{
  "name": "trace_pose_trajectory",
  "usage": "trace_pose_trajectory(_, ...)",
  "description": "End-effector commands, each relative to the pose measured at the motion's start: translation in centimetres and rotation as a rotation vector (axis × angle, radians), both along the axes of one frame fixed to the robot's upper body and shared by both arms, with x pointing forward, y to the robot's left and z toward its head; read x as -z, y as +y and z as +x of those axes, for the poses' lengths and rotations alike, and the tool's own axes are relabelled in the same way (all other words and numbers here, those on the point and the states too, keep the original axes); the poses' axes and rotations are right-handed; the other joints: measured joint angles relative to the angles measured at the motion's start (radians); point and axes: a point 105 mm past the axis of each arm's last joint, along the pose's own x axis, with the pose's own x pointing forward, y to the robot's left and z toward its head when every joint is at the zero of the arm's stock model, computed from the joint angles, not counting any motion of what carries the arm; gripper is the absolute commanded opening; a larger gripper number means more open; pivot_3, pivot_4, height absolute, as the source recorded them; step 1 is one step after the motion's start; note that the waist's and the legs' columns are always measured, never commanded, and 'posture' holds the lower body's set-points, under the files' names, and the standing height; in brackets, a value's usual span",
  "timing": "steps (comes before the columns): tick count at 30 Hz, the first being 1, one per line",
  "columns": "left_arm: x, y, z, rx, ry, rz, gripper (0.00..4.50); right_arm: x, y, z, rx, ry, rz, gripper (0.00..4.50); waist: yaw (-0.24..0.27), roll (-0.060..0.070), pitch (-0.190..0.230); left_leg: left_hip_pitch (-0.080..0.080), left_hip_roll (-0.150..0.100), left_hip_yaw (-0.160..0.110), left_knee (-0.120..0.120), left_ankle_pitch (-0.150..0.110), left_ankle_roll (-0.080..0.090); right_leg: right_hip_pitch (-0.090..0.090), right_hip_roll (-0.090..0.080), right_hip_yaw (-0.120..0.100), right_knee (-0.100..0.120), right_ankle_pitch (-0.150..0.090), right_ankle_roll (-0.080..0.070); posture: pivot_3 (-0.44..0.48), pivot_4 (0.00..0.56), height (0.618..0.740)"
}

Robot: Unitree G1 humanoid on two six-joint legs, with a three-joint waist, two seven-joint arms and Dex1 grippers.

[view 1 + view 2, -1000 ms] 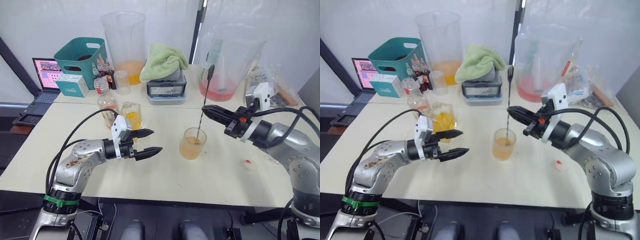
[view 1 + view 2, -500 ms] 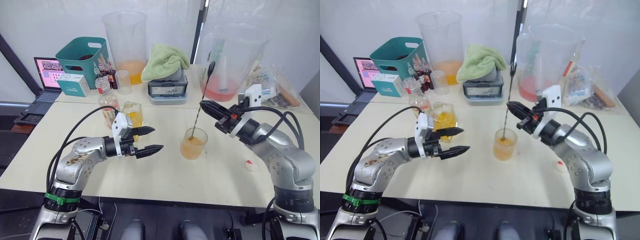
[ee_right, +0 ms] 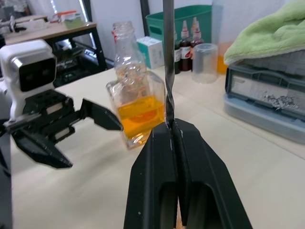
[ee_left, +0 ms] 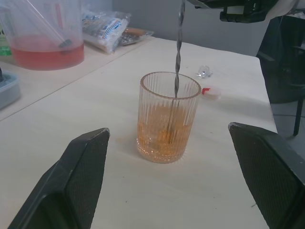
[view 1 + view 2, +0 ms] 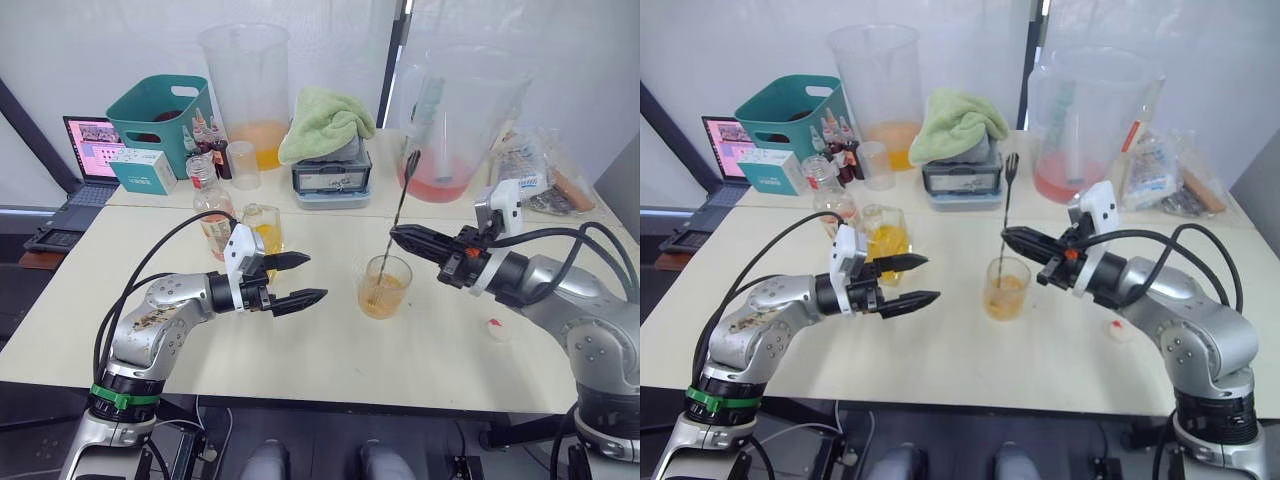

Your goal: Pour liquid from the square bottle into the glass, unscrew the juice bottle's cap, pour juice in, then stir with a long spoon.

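Note:
The glass (image 5: 383,287) stands mid-table with orange liquid in it. The long spoon (image 5: 400,205) leans in it, bowl end down in the liquid. My right gripper (image 5: 395,233) is shut on the spoon's stem just above the glass rim, its fingers (image 3: 159,157) pressed together around the stem. To the left of the glass my left gripper (image 5: 315,277) is open and holds nothing. Behind it stands the square bottle (image 5: 262,228), part full of yellow-orange liquid. The juice bottle (image 5: 207,195) stands uncapped behind that. The cap (image 5: 497,327) lies on the table to the right.
Along the back stand a teal basket (image 5: 160,105), small dark bottles (image 5: 205,135), a small cup (image 5: 243,163), two huge clear jugs (image 5: 250,80) (image 5: 455,110), and a green towel (image 5: 325,120) on a grey box. A laptop (image 5: 85,150) sits far left, snack packets (image 5: 545,170) far right.
My right gripper has come lower and a little left with the spoon, whose bowl stays in the glass at a changed tilt. The left arm has stayed put.

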Motion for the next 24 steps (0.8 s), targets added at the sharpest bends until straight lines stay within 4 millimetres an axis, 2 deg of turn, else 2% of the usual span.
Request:
trace_pose_trajectory(1,-0.7,-0.1,-0.2,0.01,-0.036,-0.007,4.24,-0.3,-1.0,1.4,0.109,-0.061,0.021,0.0,0.0,0.0,0.0,0.0,0.0,0.0,0.0,0.0,0.0,0.0,0.0,0.0,0.0,0.0,0.0,0.0,0.15,0.74)
trace_pose_trajectory(4,-0.8,-0.1,-0.1,0.011,-0.037,-0.005,4.24,0.3,-2.0,2.3,0.181,-0.074,-0.014,0.0,0.005,0.0,0.0,0.0,-0.001,0.0,0.0,0.0,0.0,0.0,-0.001,0.0,0.0,0.0,0.0,0.0,0.15,0.74)
trace_pose_trajectory(6,-0.8,0.0,-0.1,0.012,-0.037,-0.004,4.24,0.0,-2.5,2.1,0.183,-0.084,-0.015,0.0,0.005,0.0,0.0,0.0,-0.001,0.0,0.0,0.0,0.0,0.0,-0.001,0.0,0.0,0.0,0.0,0.0,0.15,0.74)
trace_pose_trajectory(12,-0.5,-0.1,-0.1,0.017,-0.032,0.0,4.24,0.0,-1.8,-0.6,0.029,-0.025,-0.054,0.0,0.004,0.0,0.0,0.0,-0.001,0.0,0.0,0.0,0.0,0.0,-0.001,0.0,0.0,0.0,0.0,0.0,0.15,0.74)
trace_pose_trajectory(14,-0.4,-0.1,-0.2,0.019,-0.031,0.002,4.24,-0.5,-1.6,-1.2,0.003,-0.029,-0.032,0.0,0.004,0.0,0.0,0.0,0.0,0.0,0.0,0.0,0.0,0.0,0.0,0.0,0.0,0.0,0.0,0.0,0.15,0.74)
trace_pose_trajectory(18,-0.3,-0.1,-0.2,0.02,-0.029,0.003,4.24,-2.4,-2.3,-0.5,0.068,-0.076,0.075,0.0,-0.002,0.0,0.0,0.0,0.0,0.0,0.0,0.0,0.0,0.0,0.0,0.0,0.0,0.0,0.0,0.0,0.15,0.74)
trace_pose_trajectory(24,-0.2,-0.2,-0.1,0.022,-0.026,0.007,4.24,-2.9,-3.4,0.5,0.152,-0.094,0.09,0.0,0.002,0.0,0.0,0.0,-0.001,0.0,0.0,0.0,0.0,0.0,0.0,0.0,0.0,0.0,0.0,0.0,0.15,0.74)
